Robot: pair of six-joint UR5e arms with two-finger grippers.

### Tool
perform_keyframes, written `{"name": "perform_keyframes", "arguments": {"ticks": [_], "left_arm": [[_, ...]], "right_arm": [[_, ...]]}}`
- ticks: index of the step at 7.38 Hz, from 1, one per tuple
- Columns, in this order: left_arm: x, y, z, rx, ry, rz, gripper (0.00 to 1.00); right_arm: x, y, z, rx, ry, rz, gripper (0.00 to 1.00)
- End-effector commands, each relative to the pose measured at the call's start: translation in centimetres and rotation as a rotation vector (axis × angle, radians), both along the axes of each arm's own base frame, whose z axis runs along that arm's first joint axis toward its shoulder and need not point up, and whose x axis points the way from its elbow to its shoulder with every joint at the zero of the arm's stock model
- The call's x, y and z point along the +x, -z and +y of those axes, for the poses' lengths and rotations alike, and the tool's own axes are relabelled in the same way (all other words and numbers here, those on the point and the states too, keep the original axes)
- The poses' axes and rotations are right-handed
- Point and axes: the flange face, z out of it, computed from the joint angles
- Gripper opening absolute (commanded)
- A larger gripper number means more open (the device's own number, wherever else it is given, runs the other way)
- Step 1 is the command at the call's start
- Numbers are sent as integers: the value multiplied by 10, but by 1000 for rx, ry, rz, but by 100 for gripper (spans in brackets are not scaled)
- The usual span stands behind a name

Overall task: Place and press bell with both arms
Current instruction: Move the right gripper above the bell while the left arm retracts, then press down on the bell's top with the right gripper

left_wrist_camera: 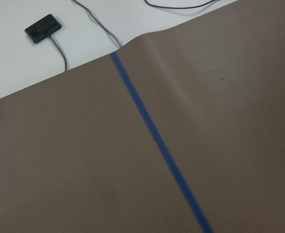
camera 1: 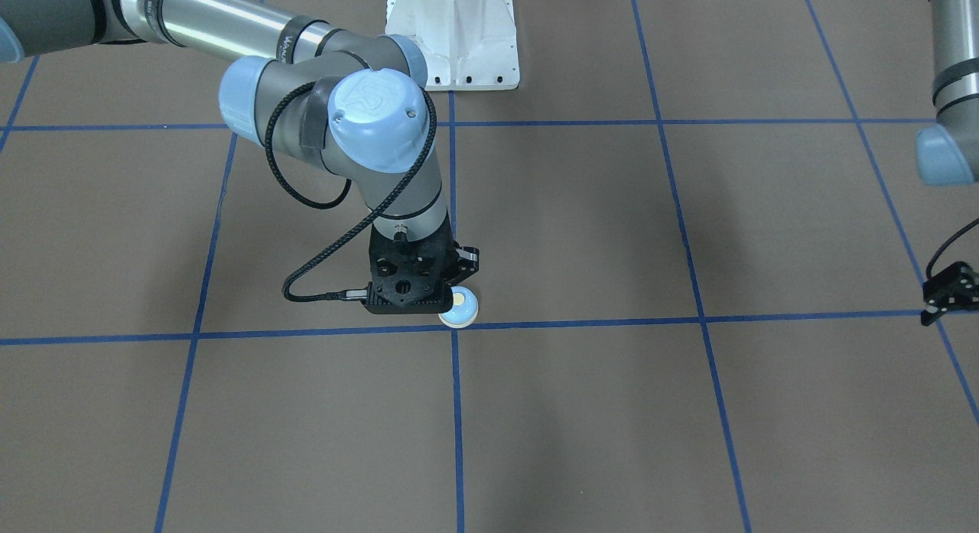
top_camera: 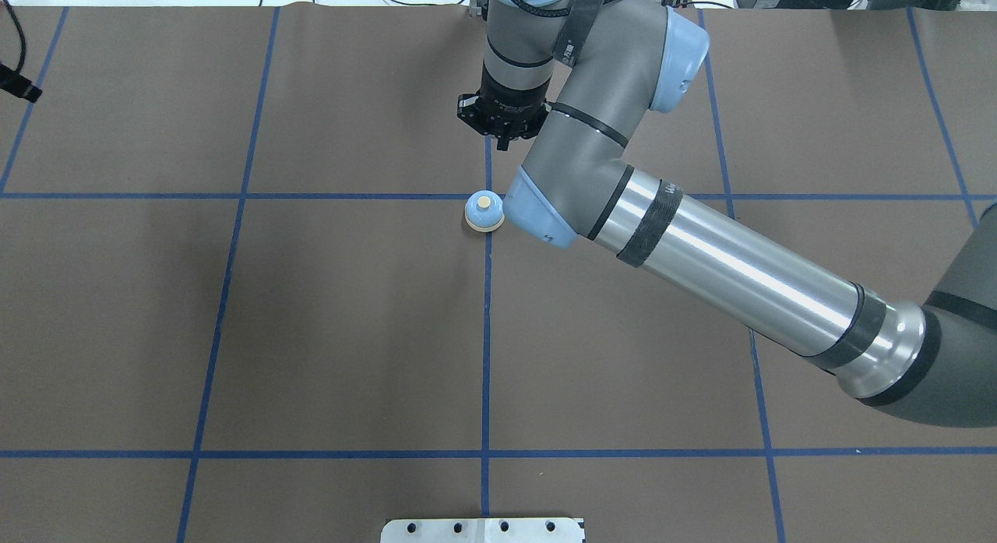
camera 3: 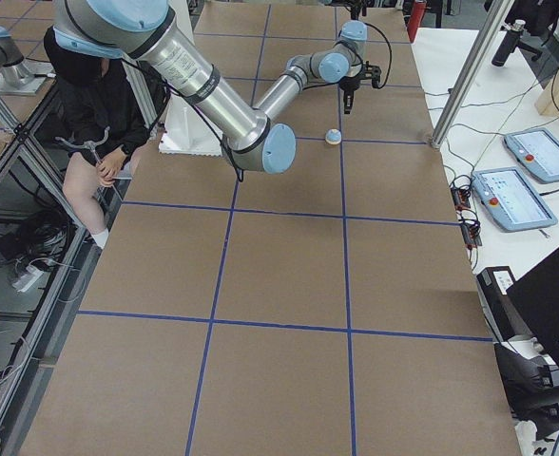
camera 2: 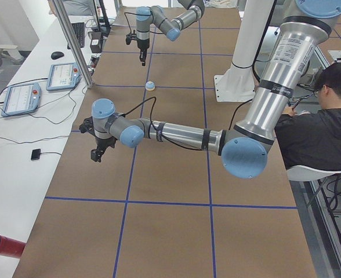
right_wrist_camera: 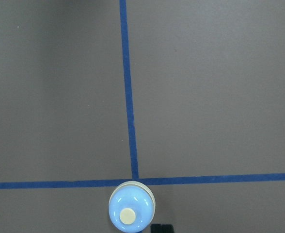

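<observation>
So the bell (top_camera: 484,212) sits upright on the desk (top_camera: 311,333), right at a crossing of the blue tape lines (top_camera: 486,333), and nothing's holding it. The right gripper (top_camera: 503,142) hangs above it, not touching, fingers pinched together and empty. The left gripper (camera 1: 935,313) is well apart near the desk's edge, and it's wide open.

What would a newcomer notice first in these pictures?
A small light-blue bell stands alone on the brown table, by a crossing of blue tape lines. The right arm reaches across the table and bends down close to the bell. The left arm is far off, near the table's edge.
</observation>
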Motion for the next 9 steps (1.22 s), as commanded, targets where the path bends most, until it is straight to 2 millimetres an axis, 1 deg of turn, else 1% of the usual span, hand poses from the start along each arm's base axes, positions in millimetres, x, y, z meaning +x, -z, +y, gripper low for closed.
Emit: {"name": "perform_keyframes", "arguments": {"ticks": [1, 2, 3, 4, 5, 7, 9], "left_arm": [[-60, -19, 27, 1, -30, -53, 99], [-64, -28, 33, -2, -41, -62, 99], [-66, -30, 34, -5, -40, -65, 99], [-67, -31, 35, -7, -39, -65, 99], [-67, -31, 35, -7, -39, -65, 99], [-67, -34, 37, -12, -39, -65, 99], [-66, -35, 38, -14, -41, -66, 99]], "right_arm": [[-33, -6, 0, 28, 2, 3, 0], [-49, -12, 5, 42, 7, 9, 0], [-63, -21, 11, 49, 11, 22, 0], [-67, -24, 13, 50, 16, 25, 0], [-71, -33, 9, 42, 13, 41, 0], [-84, -46, 10, 51, 19, 36, 0], [-89, -47, 14, 51, 28, 37, 0]]}}
